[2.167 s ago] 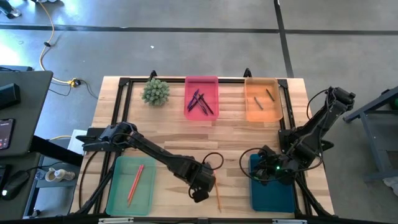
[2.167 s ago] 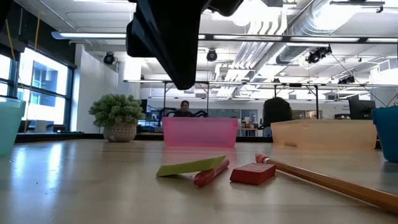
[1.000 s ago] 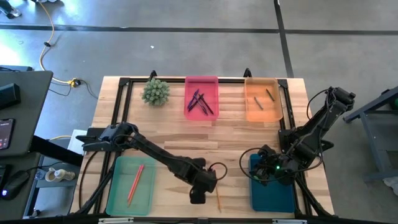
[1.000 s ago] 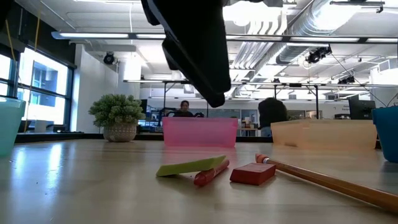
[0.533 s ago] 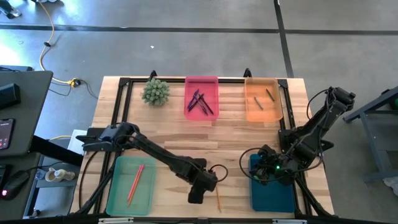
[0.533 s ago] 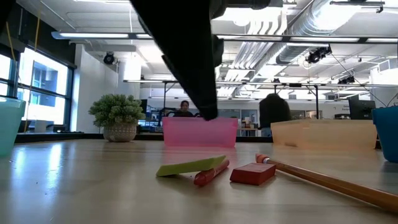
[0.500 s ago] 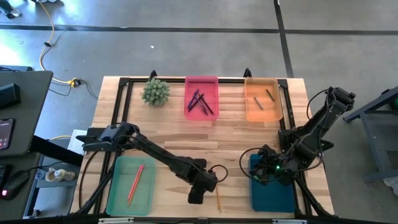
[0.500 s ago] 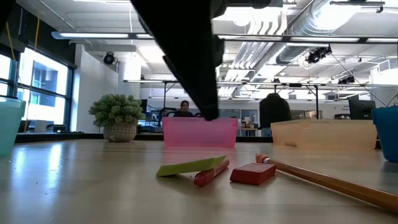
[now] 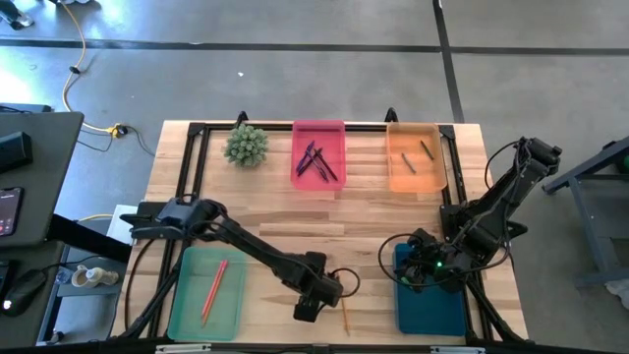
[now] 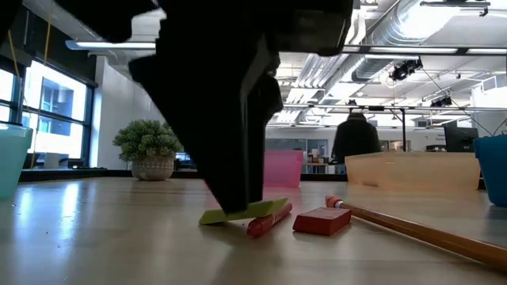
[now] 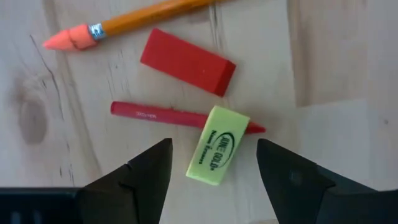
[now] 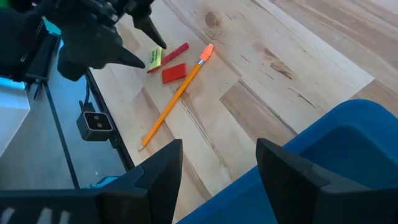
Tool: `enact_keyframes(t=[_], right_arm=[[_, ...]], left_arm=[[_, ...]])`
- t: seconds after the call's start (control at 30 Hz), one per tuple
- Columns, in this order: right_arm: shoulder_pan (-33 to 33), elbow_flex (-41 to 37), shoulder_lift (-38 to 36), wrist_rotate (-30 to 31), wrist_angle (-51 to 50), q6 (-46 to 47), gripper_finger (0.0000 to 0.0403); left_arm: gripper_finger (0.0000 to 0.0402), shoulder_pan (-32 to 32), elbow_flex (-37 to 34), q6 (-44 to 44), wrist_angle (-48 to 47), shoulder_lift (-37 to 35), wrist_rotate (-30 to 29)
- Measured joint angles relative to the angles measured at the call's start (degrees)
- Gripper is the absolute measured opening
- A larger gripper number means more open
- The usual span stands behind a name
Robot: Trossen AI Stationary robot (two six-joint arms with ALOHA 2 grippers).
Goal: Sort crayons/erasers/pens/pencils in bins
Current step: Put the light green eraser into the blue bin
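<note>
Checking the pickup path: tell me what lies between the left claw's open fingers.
In the left wrist view, the yellow-green eraser lies between the left claw fingers, resting across a red crayon on bare wood.

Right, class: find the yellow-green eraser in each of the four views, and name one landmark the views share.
High view: hidden under the left tool.
Low view: yellow-green eraser at centre, partly behind the left tool.
Left wrist view: the eraser between the open fingers, lying over a red crayon.
Right wrist view: small.
Shared landmark: the orange pencil.

table-level and two wrist views share the yellow-green eraser (image 11: 217,144).
</note>
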Motion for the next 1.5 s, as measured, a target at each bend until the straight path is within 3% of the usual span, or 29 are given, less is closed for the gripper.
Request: enact_keyframes(t=[0.43,1.0,1.5], right_arm=[[0.0,0.0,-0.4,-0.5,-0.2,0.0,0.0197],[0.0,0.0,-5.8,-0.5,-0.2,0.0,0.0197],[0.0,0.0,-4.8,-3.2,5.9,0.0,0.0197]], left_arm=[[0.0215,0.1,0.1,1.0,-0.2,1.9,-2.3],[0.0055,-0.3,0.1,-0.6,-0.5,2.0,-3.0],[0.0053,-0.2,0.7,-3.2,-1.3,2.0,-2.4]])
